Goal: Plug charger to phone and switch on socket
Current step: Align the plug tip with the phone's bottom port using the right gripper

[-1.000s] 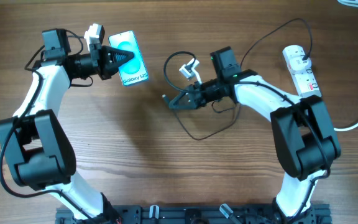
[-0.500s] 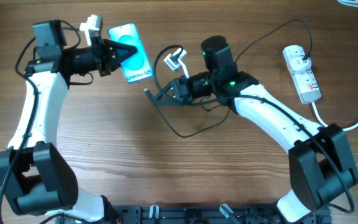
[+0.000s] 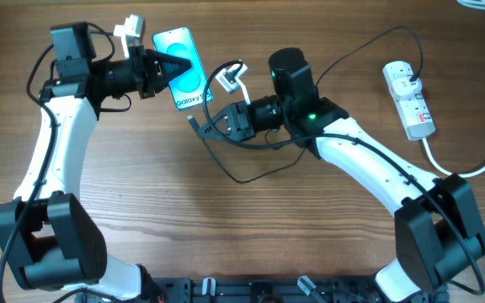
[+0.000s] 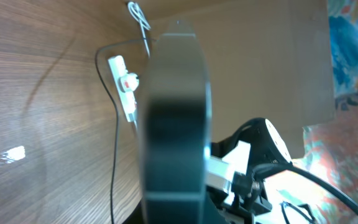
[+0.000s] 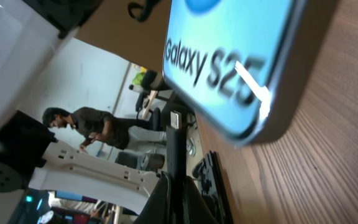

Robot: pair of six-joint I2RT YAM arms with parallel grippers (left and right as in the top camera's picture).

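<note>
The phone (image 3: 183,69) with its cyan screen is held by my left gripper (image 3: 165,69), which is shut on it at the back left of the table. In the left wrist view the phone (image 4: 173,118) shows edge-on and blurred. My right gripper (image 3: 213,128) is shut on the charger plug (image 5: 174,134), whose tip sits just below the phone's bottom end (image 5: 229,62). The black cable (image 3: 259,172) loops over the table and runs back to the white adapter (image 3: 409,82) in the socket (image 3: 409,99) at the far right.
The socket's thick white cord (image 3: 470,168) runs off the right edge. The socket also shows far off in the left wrist view (image 4: 124,87). The arms' base rail (image 3: 268,290) lies along the front edge.
The left gripper has lifted the phone a little. The right gripper has moved left and back with the plug, closing the gap to the phone's bottom end.
</note>
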